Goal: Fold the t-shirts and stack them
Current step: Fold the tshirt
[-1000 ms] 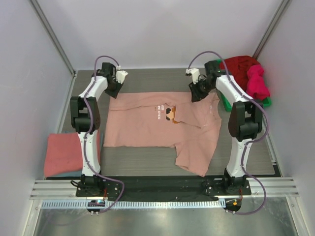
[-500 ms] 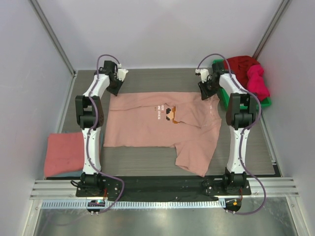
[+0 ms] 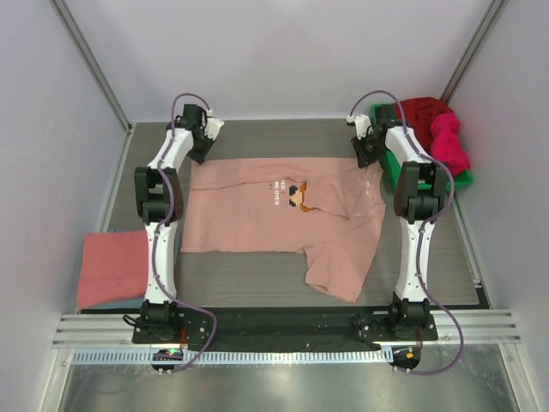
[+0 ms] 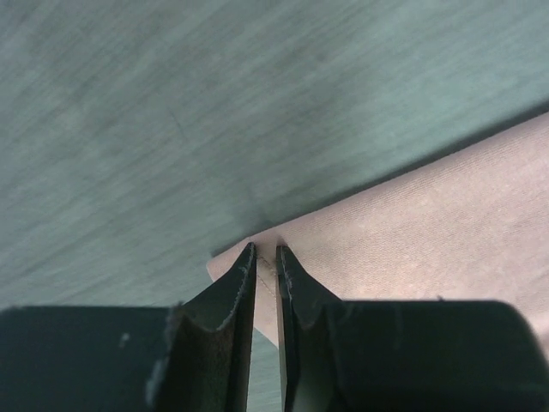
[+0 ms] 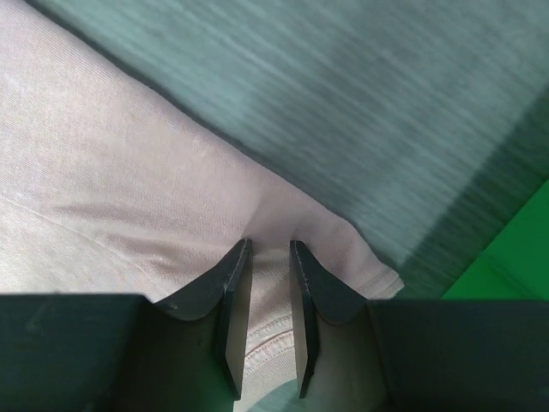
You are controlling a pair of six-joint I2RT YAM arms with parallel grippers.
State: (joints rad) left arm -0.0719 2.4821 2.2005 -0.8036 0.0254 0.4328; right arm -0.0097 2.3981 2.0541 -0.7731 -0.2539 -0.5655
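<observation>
A pale pink t-shirt (image 3: pixel 266 219) with a small orange-brown graphic lies spread on the table, its print facing up. My left gripper (image 3: pixel 197 152) is at its far left corner. In the left wrist view the left gripper (image 4: pixel 266 250) is shut on the hemmed corner of the pink cloth (image 4: pixel 429 206). My right gripper (image 3: pixel 369 157) is at the far right corner. There the right gripper (image 5: pixel 269 245) is part open over a fold of the same shirt (image 5: pixel 111 172) beside its stitched hem. A coral-red shirt (image 3: pixel 111 268) lies folded at the near left.
A green bin (image 3: pixel 464 178) stands at the far right, with a dark red shirt (image 3: pixel 422 112) and a magenta shirt (image 3: pixel 448 142) heaped in it. Its green wall (image 5: pixel 515 257) shows close to the right fingers. Grey tabletop (image 4: pixel 214 103) runs beyond the shirt's far edge.
Both grippers have moved slightly toward the far edge, the right one also outward, and the pink shirt has slid slightly away from me. The right side of the shirt lies about as creased as before.
</observation>
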